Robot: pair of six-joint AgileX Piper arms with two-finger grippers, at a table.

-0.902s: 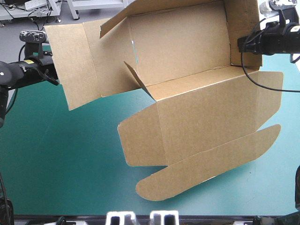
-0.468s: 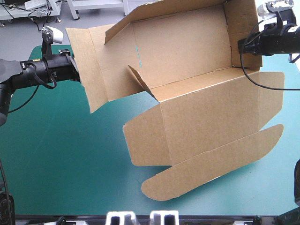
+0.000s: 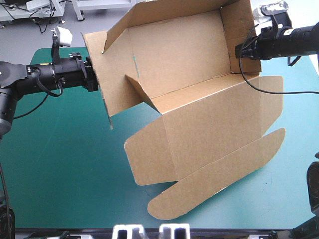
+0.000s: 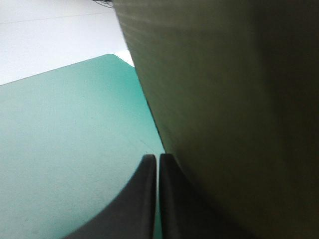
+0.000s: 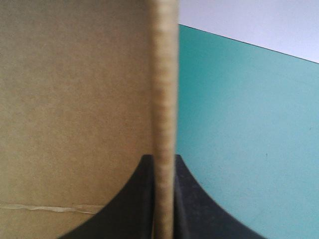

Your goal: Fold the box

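1. Locate the box (image 3: 199,114). It hangs between the two arms over the far half of the surface (image 3: 55,169), tipped so that its open side faces you. The broad lid panel (image 3: 219,129) and its round-ended tuck flap (image 3: 219,181) slope down toward the near edge. Whether the flap touches the teal-green cover cannot be told.

2. Check the right claw (image 3: 239,51). It is clamped on the right end wall (image 3: 240,22). In the right wrist view the board's cut edge stands between the two black fingers (image 5: 137,204). This grip appears to carry the box and hold that wall upright.

3. Check the left claw (image 3: 93,78). Its own fingers (image 4: 142,199) are pressed together, with a hairline between them and no board in the gap. The claw meets the outer face of the raised left end wall (image 3: 113,74). Judge this as a push, not a grip: it turns the wall inward against the right claw's hold.

4. Note the small inner flap (image 3: 139,87) standing free inside the box. It probably needs tucking once both end walls are square.
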